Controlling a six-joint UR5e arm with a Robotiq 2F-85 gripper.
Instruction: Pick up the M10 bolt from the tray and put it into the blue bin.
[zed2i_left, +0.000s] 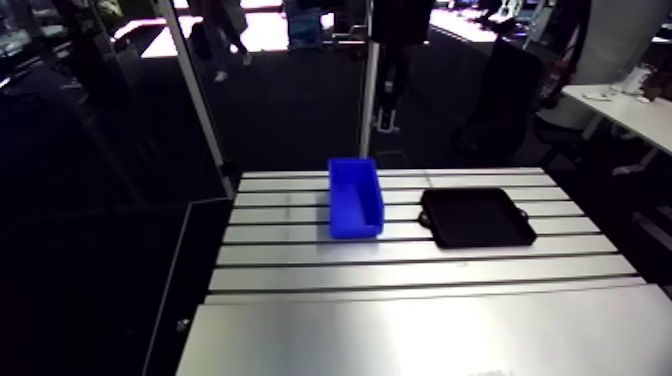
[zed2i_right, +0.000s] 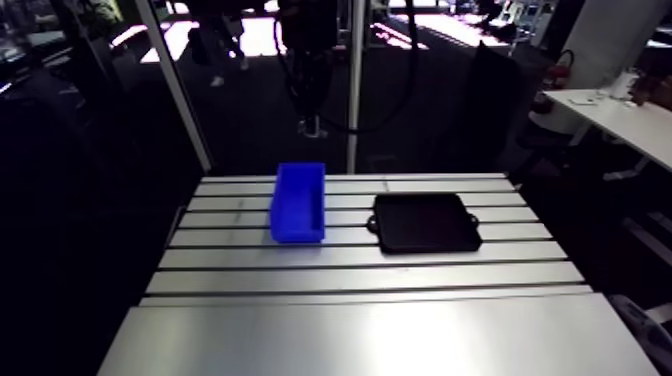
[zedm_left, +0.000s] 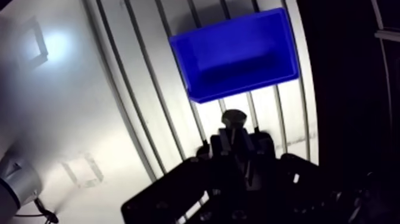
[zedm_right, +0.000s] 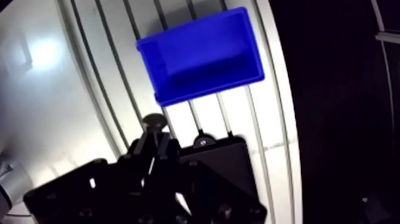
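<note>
— Blue bin (zed2i_left: 355, 197) is sitting on the slotted aluminium desk (zed2i_left: 420, 320) in your arm view, with its long side running away from the camera. The black tray (zed2i_left: 478, 217) is lying just beside it, not touching. Where's your bolt hanging out though?

— Check your wrist view, mate. Your claw (zedm_left: 236, 140) is clenching the M10 bolt (zedm_left: 233, 118) right now: the shank is getting pinched between the two fingers (zedm_left: 224, 142) and the head is poking out past the tips. So you're not running released, you're grasping it.

— Nice. Is it hanging over the bin?

— Nope, it's hanging short of it. The bin is lying ahead of the claw, and the bolt head is showing over bare desk slats just before the bin's near wall. Something black is spreading out under the claw and looking like the tray, but I'm not managing to tell tray from claw body down there.

— And the arm view?

— Your claw's getting lost in the dark up top, so I'm reading nothing off it there.
</note>
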